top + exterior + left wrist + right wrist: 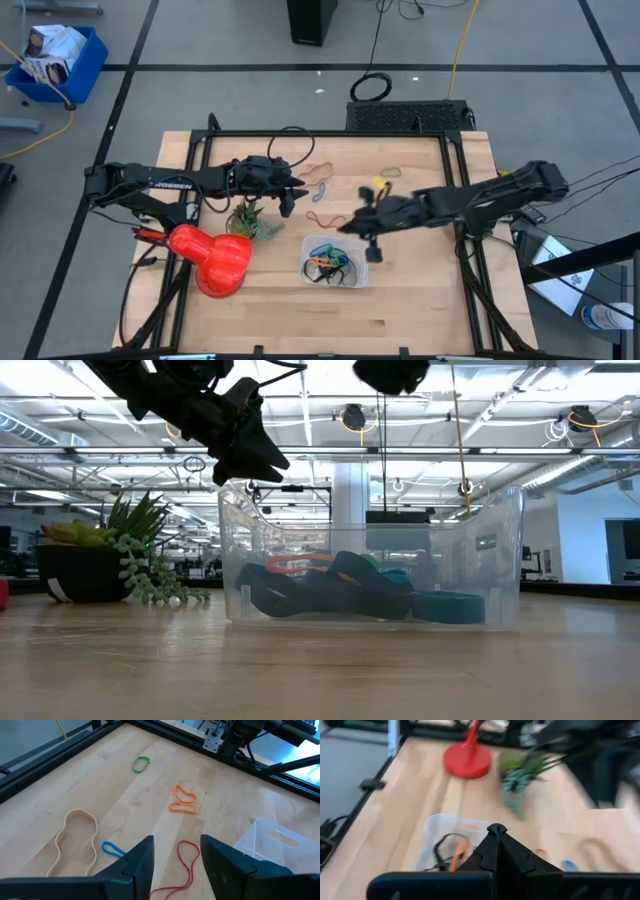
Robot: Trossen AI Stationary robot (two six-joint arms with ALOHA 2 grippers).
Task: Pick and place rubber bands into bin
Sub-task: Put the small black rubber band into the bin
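Observation:
The clear bin (335, 262) (370, 560) (437, 842) stands near the table's middle and holds several rubber bands (340, 588). Loose bands lie on the wood beyond it: red (186, 865) (320, 217), blue (112, 849), tan (75, 840), orange (184, 800) and green (141, 764). My left gripper (176, 856) (296, 195) hangs open above the red band, clear of it. My right gripper (496, 840) (346, 228) is shut with nothing in it, in the air just beyond the bin's far edge.
A small potted plant (250, 220) (130, 550) and a red lamp (215, 262) (467, 760) stand left of the bin. A black frame (460, 170) borders the table. Bare wood lies in front of the bin.

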